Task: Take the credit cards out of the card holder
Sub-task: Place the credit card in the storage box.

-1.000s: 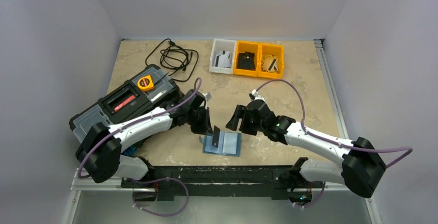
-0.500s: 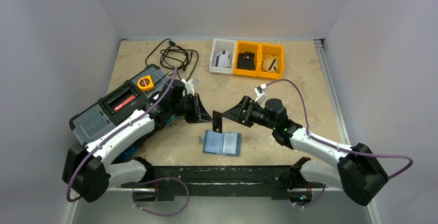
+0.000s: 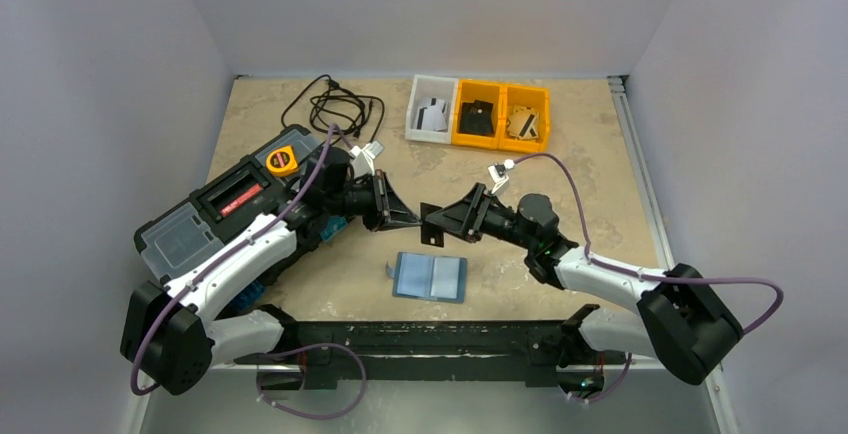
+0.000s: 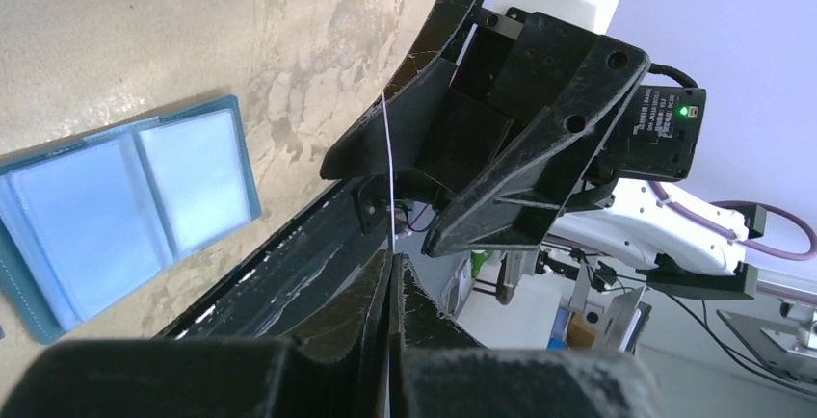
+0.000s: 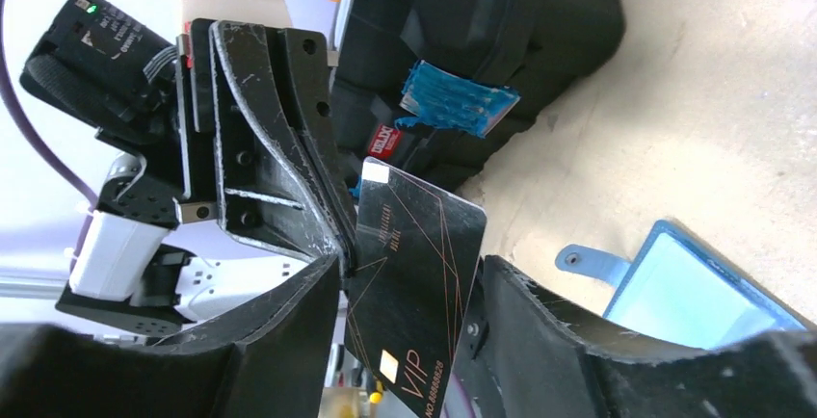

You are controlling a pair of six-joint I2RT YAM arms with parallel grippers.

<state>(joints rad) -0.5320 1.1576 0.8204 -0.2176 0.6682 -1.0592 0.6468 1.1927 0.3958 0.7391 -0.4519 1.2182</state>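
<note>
Beyond the open holder (image 3: 430,277), the left pincer (image 4: 390,260) is clamped on a black card (image 5: 424,235). The right pincer (image 5: 409,266) straddles the card's edges; whether it grips, I cannot tell.

On the table (image 3: 600,204), the toolbox (image 3: 225,209) lies left of the open card holder (image 3: 430,277); a credit card (image 3: 434,224) hangs just behind it, bins (image 3: 478,111) and cable (image 3: 335,109) farther behind.

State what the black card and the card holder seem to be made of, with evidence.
The black card: likely plastic, semi-gloss; thin, stiff, printed gold lines. The card holder: probably vinyl or faux leather, matte teal rim; its inside looks like clear glossy film.
</note>
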